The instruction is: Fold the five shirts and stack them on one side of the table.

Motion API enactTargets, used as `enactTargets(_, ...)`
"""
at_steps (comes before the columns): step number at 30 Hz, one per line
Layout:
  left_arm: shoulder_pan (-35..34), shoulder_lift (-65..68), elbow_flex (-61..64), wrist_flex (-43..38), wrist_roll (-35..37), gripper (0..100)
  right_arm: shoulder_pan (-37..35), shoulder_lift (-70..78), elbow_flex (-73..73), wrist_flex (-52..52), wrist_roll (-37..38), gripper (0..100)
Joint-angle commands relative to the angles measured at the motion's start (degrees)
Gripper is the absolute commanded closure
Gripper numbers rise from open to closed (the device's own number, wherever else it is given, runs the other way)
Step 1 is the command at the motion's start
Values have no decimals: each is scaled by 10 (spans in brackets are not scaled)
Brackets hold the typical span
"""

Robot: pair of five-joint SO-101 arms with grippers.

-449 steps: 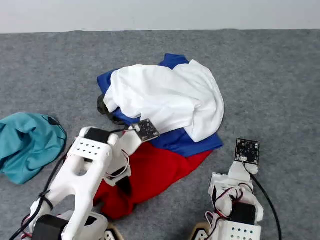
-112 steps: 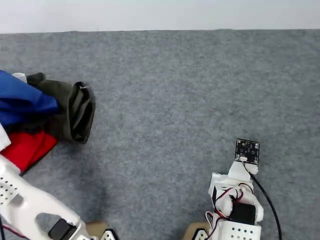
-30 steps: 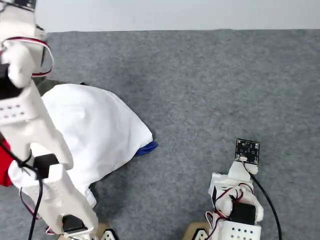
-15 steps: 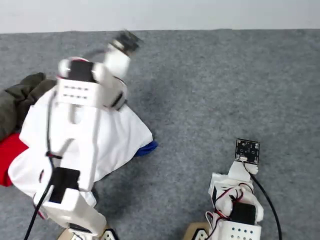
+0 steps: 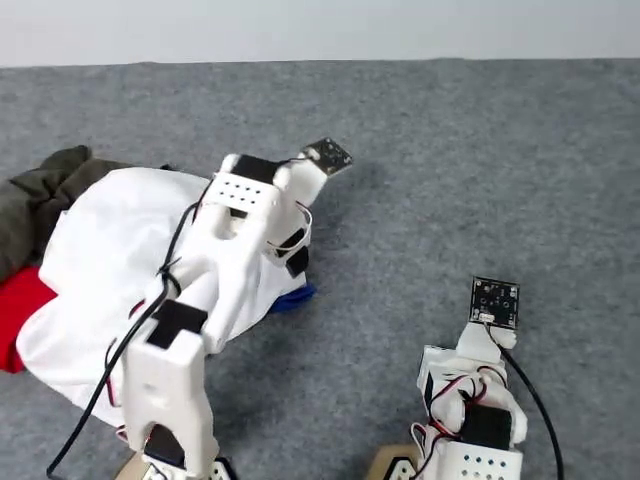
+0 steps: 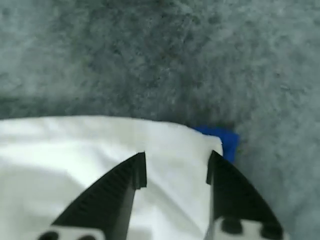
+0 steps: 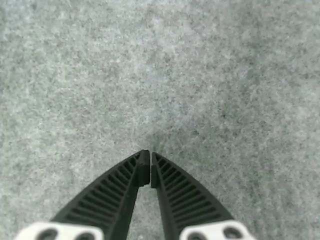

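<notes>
A pile of shirts lies on the left side of the grey surface point(image 5: 450, 160). The white shirt point(image 5: 110, 240) is on top and is the biggest thing to see. It is spread out and wrinkled, not folded. A small bit of the blue shirt point(image 5: 296, 294) sticks out from under its edge, on the side near the middle of the surface. The red shirt point(image 5: 22, 312) peeks out from under the white one at the far left edge. The dark green shirt point(image 5: 35, 195) is bunched up at the back of the pile, touching the white shirt.

The left arm point(image 5: 240, 200) stretches out over the white shirt. The left tool point(image 6: 177, 155) is open and empty, with its two black fingers point(image 6: 122, 180) held apart. It hangs over the edge of the white shirt, near the blue corner. I cannot tell if the fingertips touch the cloth.

The right arm point(image 5: 470, 410) is folded up at the near right side of the surface, well apart from the shirts. The right tool point(image 7: 148, 156) is closed and empty, with its two fingers pressed tip to tip. It points down at the bare grey surface.
</notes>
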State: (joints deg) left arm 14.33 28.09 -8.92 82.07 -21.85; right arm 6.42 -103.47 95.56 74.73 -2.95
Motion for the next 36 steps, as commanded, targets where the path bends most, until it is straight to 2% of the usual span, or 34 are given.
enactTargets(1, 2, 11, -3, -25, -6, 816, -3, -4, 9, 2, 7, 989)
enactTargets(9, 4, 33, -3, -33, -9, 996, -3, -4, 9, 2, 7, 989)
enactTargets(18, -55, -49, -48, 30, -8, 995, -3, -4, 9, 2, 7, 989)
enactTargets(22, -30, -62, -47, 88, -32, 987, -3, -4, 9, 2, 7, 989)
enactTargets(25, -4, -61, -42, 126, -50, 930, -3, -4, 9, 2, 7, 989)
enactTargets(29, 6, -37, -37, 109, -50, 871, -3, -4, 9, 2, 7, 989)
enactTargets(36, 25, 21, -39, 93, -52, 862, -3, -4, 9, 2, 7, 989)
